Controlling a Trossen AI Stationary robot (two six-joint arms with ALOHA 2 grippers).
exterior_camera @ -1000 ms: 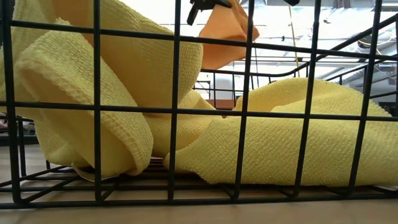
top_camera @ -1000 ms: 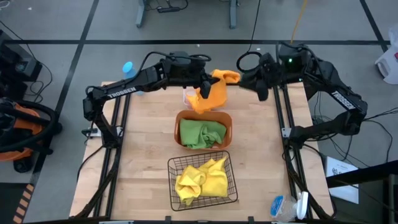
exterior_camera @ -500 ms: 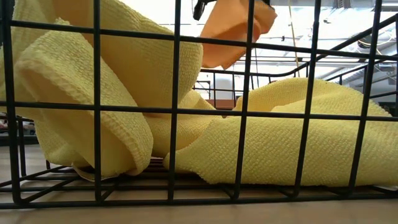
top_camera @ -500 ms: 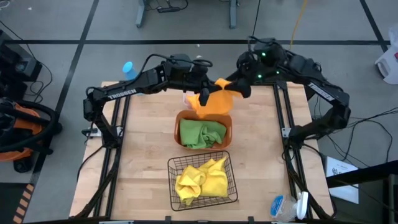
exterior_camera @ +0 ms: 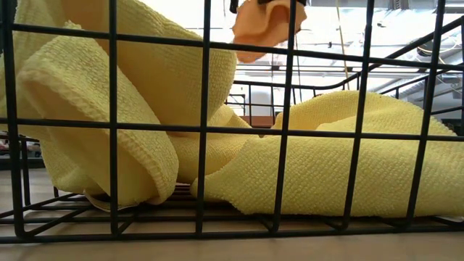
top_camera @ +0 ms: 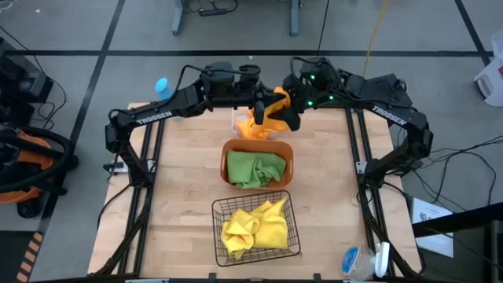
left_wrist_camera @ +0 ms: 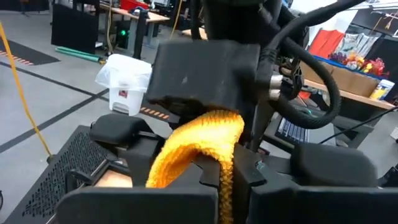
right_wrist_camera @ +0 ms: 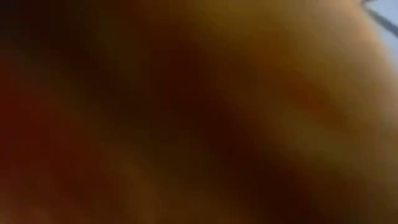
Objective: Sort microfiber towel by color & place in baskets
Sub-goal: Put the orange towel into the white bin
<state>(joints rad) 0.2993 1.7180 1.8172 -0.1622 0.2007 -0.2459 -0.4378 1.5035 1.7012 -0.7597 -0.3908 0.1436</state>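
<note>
An orange microfiber towel (top_camera: 267,118) hangs bunched between my two grippers over the table's far middle; it also shows at the top of the low view (exterior_camera: 268,27). My left gripper (top_camera: 258,108) is shut on it. My right gripper (top_camera: 289,112) is right against its other side, and orange cloth fills the right wrist view (right_wrist_camera: 199,112). The white bin (top_camera: 237,122) sits mostly hidden under the towel. Green towels (top_camera: 255,167) lie in the orange-brown tub (top_camera: 225,163). Yellow towels (top_camera: 253,224) lie in the black wire basket (top_camera: 292,216). My left gripper pinches the orange towel at a bunched fold (left_wrist_camera: 214,165) between its two fingers, coming level from the table's left side. The towel arches up out of the fingers (left_wrist_camera: 199,134) toward the right gripper's body (left_wrist_camera: 205,74). It is lifted, its lower end hanging toward the white bin.
The tub and the wire basket stand in a row down the table's middle, toward the near edge. A blue-capped bottle (top_camera: 162,85) stands at the far left corner. Bare wood lies to the left (top_camera: 185,181) and right (top_camera: 326,181) of the baskets. The wire basket's bars (exterior_camera: 205,130) fill the low view.
My right gripper has swung toward the table's left, from just right of the orange towel up against it. The towel, hanging wide a second ago, is now gathered into a tighter bunch and sits higher. My left gripper has kept its hold, nearly in place.
</note>
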